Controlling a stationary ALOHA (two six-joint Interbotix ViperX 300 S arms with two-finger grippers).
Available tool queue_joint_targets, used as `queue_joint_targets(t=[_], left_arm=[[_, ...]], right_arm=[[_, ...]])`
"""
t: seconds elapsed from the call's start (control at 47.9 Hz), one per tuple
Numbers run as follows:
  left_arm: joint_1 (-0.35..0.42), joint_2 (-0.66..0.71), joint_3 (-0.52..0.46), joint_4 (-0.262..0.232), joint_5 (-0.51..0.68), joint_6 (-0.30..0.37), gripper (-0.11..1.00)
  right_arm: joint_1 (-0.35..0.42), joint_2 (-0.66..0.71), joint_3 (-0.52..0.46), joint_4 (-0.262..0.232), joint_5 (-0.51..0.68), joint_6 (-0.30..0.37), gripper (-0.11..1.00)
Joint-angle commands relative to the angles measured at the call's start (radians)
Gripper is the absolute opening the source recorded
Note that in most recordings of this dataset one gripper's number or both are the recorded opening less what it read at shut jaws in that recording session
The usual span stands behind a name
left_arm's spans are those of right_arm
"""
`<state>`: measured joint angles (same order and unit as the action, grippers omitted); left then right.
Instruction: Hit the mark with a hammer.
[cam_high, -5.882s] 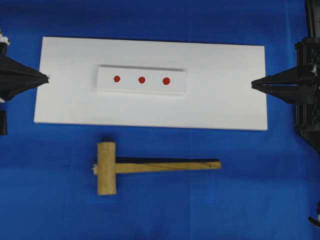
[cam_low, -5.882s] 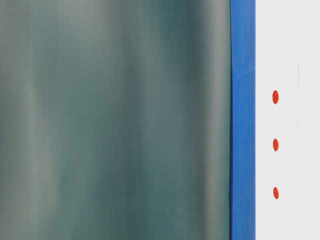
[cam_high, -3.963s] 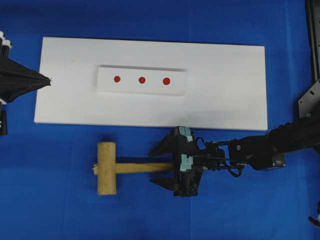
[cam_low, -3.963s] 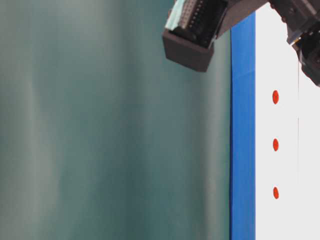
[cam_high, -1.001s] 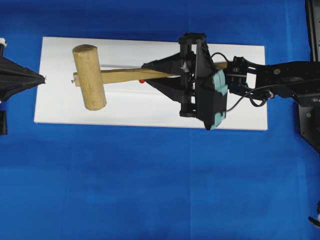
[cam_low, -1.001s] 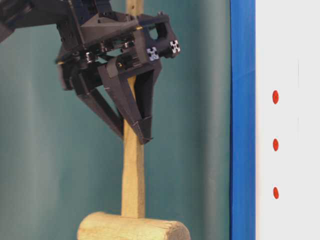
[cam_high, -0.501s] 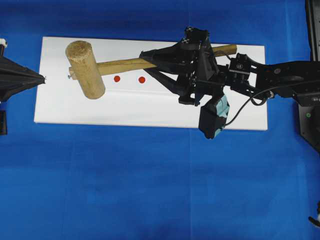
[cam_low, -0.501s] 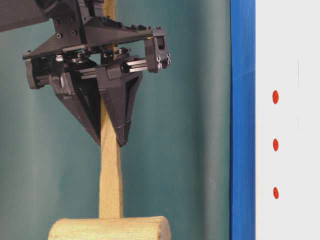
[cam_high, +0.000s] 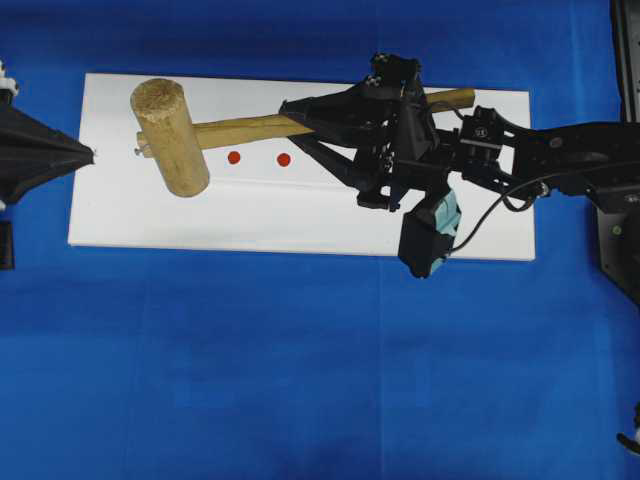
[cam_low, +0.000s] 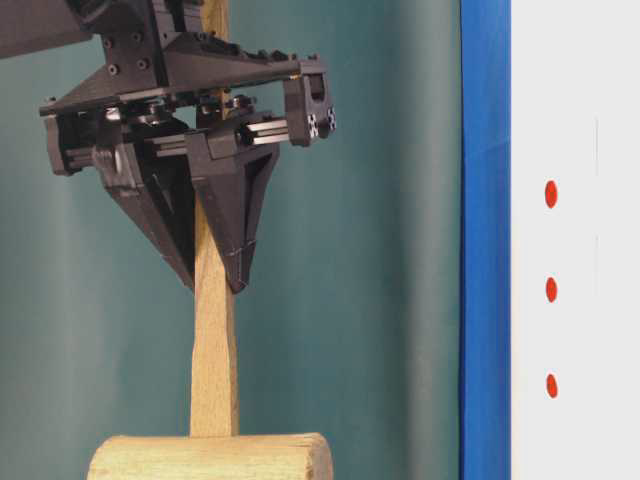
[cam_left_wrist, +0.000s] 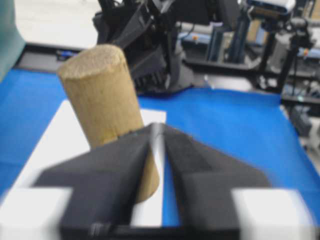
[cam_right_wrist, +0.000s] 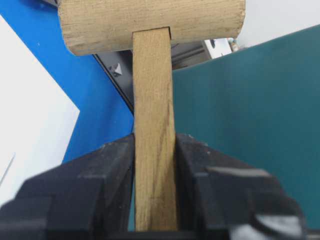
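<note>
The hammer (cam_high: 170, 138) is lifted well off the white block (cam_high: 258, 168), its head (cam_left_wrist: 102, 95) over the board's left end. My right gripper (cam_high: 290, 121) is shut on its flat handle (cam_right_wrist: 152, 90), about mid-length. Two smaller red dots (cam_high: 233, 157) show overhead; the mark is hidden there under my right gripper. In the table-level view the mark (cam_low: 551, 194) is the top dot, far from the hammer (cam_low: 213, 350). My left gripper (cam_high: 92, 155) sits at the board's left edge holding nothing; its tips (cam_left_wrist: 157, 126) are blurred around a thin slit.
The block lies on a large white board (cam_high: 120, 215) on blue cloth (cam_high: 300, 370). My right arm (cam_high: 540, 165) stretches across the board's right half. A teal backdrop (cam_low: 380, 300) stands behind. Arm hardware stands along the right edge (cam_high: 620, 230).
Earlier my right gripper turned its wrist and swung the hammer head slightly up and left, uncovering two dots. The last half second shows almost no motion.
</note>
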<state>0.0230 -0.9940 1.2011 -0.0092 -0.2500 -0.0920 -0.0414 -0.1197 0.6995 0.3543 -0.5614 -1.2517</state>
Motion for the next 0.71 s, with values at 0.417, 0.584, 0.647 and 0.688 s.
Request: queue_joint_targets(t=[0.417,0.584,0.647,0.688], left_arm=[[0.026,0.025,-0.009,-0.005,-0.008,-0.003,0.93],[0.066,0.11,-0.026,-0.006,-0.064,-0.015,0.93],[0.078,0.164,-0.043,-0.008,-0.104,-0.021,0.93],[0.081,0.195,-0.054,-0.006,-0.124,-0.025,0.93]], right_arm=[[0.003,-0.051,-0.014,-0.002,-0.015,0.003,0.09],[0.003,-0.052,-0.014,-0.002,-0.009,0.002,0.09],[0.003,-0.052,-0.014,-0.002,-0.006,0.002,0.09],[0.002,-0.052,-0.014,-0.002,-0.005,0.002,0.09]])
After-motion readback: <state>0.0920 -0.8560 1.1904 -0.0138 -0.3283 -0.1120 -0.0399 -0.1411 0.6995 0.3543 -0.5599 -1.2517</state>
